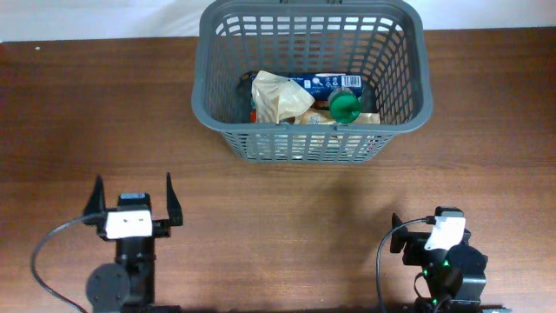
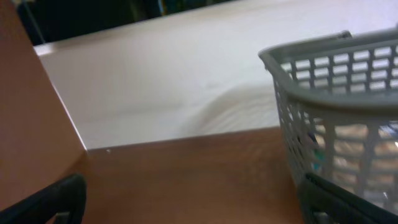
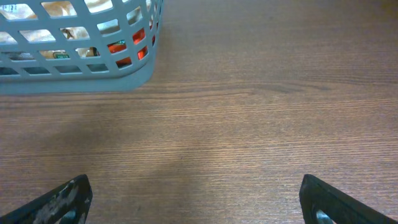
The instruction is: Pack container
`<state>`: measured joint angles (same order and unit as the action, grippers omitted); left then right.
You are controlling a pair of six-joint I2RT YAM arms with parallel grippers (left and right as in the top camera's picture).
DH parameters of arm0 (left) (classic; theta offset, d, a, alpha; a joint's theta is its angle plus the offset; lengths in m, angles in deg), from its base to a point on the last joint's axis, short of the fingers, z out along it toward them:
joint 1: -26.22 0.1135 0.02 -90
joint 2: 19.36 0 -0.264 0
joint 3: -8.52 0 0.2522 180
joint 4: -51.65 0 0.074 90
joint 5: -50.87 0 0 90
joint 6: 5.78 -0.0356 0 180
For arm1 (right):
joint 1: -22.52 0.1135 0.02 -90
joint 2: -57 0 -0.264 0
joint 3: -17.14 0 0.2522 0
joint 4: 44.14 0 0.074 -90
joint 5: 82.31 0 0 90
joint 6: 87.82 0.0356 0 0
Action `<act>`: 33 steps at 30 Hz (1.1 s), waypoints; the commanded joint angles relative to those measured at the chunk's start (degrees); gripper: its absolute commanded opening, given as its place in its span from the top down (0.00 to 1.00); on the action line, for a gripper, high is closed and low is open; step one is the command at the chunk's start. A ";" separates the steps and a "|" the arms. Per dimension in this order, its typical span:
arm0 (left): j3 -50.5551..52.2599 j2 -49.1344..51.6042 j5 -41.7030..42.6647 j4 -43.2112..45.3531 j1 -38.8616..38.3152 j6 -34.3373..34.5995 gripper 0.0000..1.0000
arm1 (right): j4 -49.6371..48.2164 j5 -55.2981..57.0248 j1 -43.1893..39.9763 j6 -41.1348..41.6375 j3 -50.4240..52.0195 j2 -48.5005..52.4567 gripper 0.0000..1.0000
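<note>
Overhead: left claw (image 1: 134, 186) spread wide, empty; right claw (image 3: 194, 190) apparently likewise; both apart from container (image 1: 304, 143).

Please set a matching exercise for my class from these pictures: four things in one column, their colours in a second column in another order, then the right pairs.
Things
1. container
2. crumpled bag
3. round cap
4. flat packet

Colours
a. green
b. dark grey
c. blue
d. tan

Right pairs: 1-b, 2-d, 3-a, 4-c. The last three things all lie inside the container.
</note>
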<state>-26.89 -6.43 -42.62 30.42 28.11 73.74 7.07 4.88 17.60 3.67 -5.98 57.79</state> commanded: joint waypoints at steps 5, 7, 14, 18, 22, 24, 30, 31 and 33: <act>13.03 -12.57 -0.44 0.85 -1.38 -0.72 0.01 | 0.02 0.72 0.46 0.44 0.35 -0.61 0.01; 13.77 -12.63 -0.44 0.83 -1.38 -0.72 0.01 | 0.00 0.72 0.46 0.44 0.35 -0.61 0.01; 18.03 -12.63 -0.44 -0.24 -1.40 -0.74 0.01 | 0.00 0.72 0.46 0.44 0.35 -0.61 0.01; 19.74 -12.63 -0.42 0.22 -1.68 -0.74 0.01 | 0.00 0.72 0.46 0.44 0.35 -0.61 0.01; 19.74 -12.63 -0.44 0.22 -1.75 -0.74 0.01 | 0.00 0.72 0.46 0.44 0.35 -0.61 0.01; 19.74 -12.63 -0.44 0.22 -1.75 -0.74 0.01 | 0.00 0.72 0.46 0.44 0.35 -0.61 0.01; 19.74 -12.63 -0.44 0.22 -1.75 -0.74 0.01 | 0.00 0.72 0.46 0.44 0.35 -0.61 0.01; 19.74 -12.63 -0.42 0.22 -1.75 -0.74 0.01 | 0.02 0.72 0.46 0.44 0.35 -0.61 0.01; 19.74 -12.63 -0.44 0.22 -1.75 -0.74 0.01 | 0.00 0.72 0.46 0.44 0.35 -0.61 0.01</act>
<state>-7.59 -18.47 -42.62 30.40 26.60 73.74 7.05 4.88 17.60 3.72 -5.98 57.73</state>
